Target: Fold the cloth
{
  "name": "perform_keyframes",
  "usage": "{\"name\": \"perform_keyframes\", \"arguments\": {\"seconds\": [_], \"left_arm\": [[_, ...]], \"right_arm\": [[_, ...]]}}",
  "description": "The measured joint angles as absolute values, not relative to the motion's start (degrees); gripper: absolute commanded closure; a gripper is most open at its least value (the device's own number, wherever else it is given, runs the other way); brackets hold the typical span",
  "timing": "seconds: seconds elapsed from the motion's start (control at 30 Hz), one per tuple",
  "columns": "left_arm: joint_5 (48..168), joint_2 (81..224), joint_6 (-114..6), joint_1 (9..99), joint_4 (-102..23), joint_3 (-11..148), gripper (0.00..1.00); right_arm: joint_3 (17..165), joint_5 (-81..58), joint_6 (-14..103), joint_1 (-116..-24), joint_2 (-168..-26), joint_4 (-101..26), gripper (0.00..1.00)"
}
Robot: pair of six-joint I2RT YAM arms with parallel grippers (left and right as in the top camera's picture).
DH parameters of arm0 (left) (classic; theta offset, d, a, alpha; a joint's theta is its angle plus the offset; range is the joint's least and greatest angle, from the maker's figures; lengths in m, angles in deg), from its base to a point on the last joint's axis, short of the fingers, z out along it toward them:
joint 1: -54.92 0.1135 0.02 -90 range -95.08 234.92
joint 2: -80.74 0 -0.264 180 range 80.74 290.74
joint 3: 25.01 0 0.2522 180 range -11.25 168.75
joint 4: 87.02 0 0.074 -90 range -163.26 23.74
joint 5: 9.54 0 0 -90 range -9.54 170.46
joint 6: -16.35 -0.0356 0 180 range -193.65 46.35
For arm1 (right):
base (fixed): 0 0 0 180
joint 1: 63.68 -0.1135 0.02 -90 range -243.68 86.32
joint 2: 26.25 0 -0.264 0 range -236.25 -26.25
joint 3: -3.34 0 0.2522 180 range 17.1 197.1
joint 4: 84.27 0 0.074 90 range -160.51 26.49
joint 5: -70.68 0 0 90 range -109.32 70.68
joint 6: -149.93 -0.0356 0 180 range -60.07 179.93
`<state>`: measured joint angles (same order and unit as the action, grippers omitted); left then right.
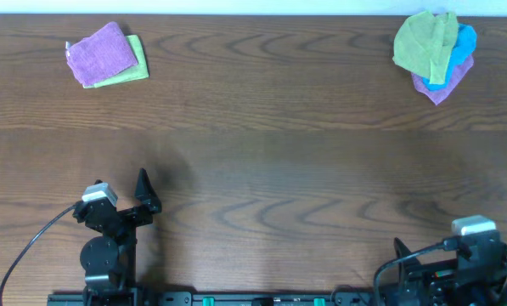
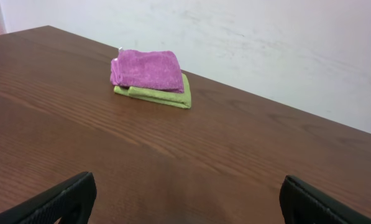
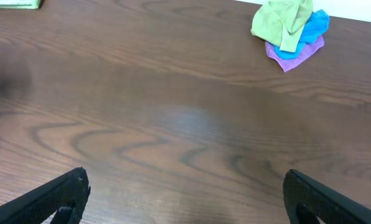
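Note:
The cloth (image 1: 104, 53), mauve-purple and fuzzy, lies folded into a small square at the table's far left. It rests on top of a folded lime-green cloth (image 1: 139, 71). In the left wrist view the cloth (image 2: 148, 70) sits far ahead, well beyond the fingers. My left gripper (image 1: 121, 194) is raised near the front left edge, open, with only bare wood between its fingers (image 2: 186, 184). My right gripper (image 1: 444, 255) is at the front right corner, also open and empty (image 3: 185, 179).
A loose pile sits at the far right: a crumpled green cloth (image 1: 423, 42) over a bright blue one (image 1: 463, 44) and another purple one (image 1: 444, 87). The right wrist view shows this pile (image 3: 288, 25) far ahead. Brown wooden table (image 1: 261, 161) throughout; a pale wall lies behind it.

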<state>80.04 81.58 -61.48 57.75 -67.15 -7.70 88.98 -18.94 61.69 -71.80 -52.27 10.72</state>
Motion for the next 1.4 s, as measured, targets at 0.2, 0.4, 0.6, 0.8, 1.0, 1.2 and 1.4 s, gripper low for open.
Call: {"name": "perform_keyframes", "arguments": {"seconds": [0.2,0.4,0.6,0.8,1.0,1.2,1.4], "left_arm": [[80.0,81.6,-61.5,57.7,-67.2,-7.7,0.04],[80.0,81.6,-61.5,57.7,-67.2,-7.7,0.04],[80.0,81.5,-61.5,57.7,-67.4,-7.8,0.05],[80.0,81.4,-61.5,57.7,-67.4,-7.8,0.05],[80.0,81.4,-61.5,57.7,-67.4,-7.8,0.05],[80.0,81.4,-61.5,57.7,-67.4,-7.8,0.05],[80.0,81.4,-61.5,57.7,-67.4,-7.8,0.05]], "right_arm": [[89.0,-18.9,61.7,-71.8,-52.3,10.7,0.01],[88.9,-20.9,65.2,-71.8,-52.2,7.4,0.01],[77.1,-21.7,70.1,-71.7,-42.9,-10.4,0.01],[52.7,-20.5,71.6,-70.8,-30.4,-25.5,0.01],[38.2,-19.3,71.7,-70.6,-27.6,-36.4,0.01],[32.0,-19.1,71.9,-70.6,-27.2,-40.8,0.01],[28.4,-19.1,72.1,-70.4,-27.2,-41.2,0.01]]}}
